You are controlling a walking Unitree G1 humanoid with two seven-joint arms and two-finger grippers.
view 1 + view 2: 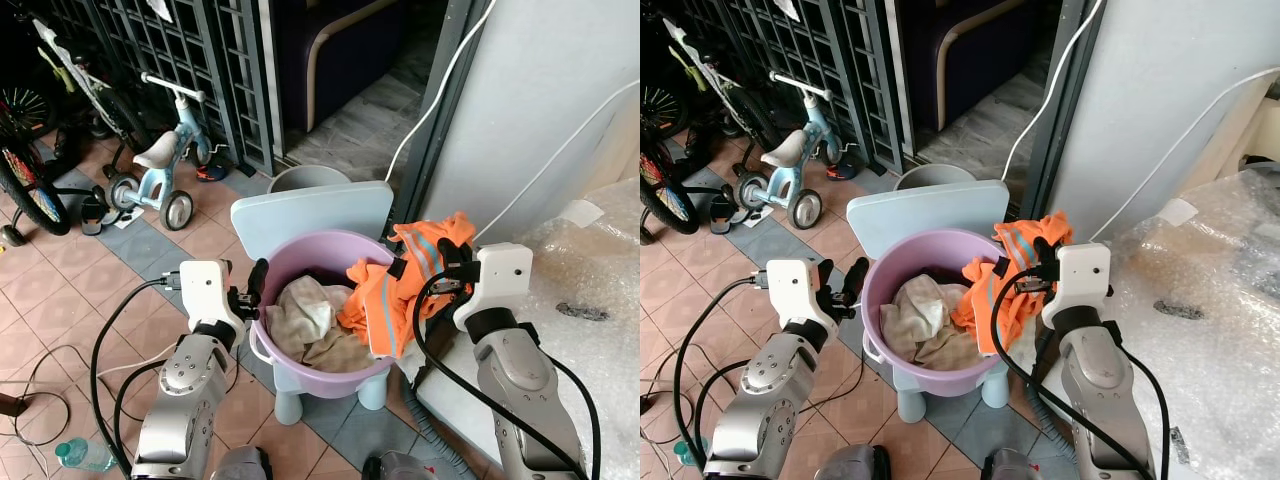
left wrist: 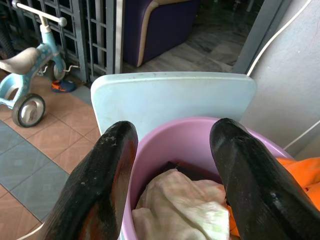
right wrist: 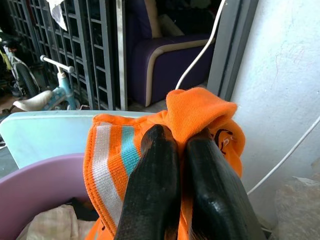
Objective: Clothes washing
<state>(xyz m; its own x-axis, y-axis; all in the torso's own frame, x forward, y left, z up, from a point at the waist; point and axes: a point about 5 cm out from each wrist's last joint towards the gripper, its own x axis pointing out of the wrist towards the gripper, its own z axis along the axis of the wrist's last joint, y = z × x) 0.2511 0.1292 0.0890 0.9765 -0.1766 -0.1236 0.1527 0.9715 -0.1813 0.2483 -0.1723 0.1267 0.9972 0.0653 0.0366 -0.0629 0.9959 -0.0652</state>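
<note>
Right tool [image 1: 445, 262] pinches orange garment [image 1: 392, 295] above purple basin [image 1: 300, 375]; left tool [image 1: 256, 285] gapes at its rim.

You have a small pale blue plastic chair [image 1: 310, 215] standing on the tiled floor [image 1: 150, 250]. On its seat sits a lilac tub [image 1: 300, 375], pushed back against the backrest and covering nearly the whole seat, so you see just two front legs beneath it. Behind the chair a grey bucket [image 1: 308, 177] rests on the floor, touching or just beside the backrest. Toward the floor's far left stands a light blue child's tricycle [image 1: 160, 160]. Black cables [image 1: 60, 370] trail over the tiles at the near left, with a green-capped bottle [image 1: 80, 455] beside them.
</note>
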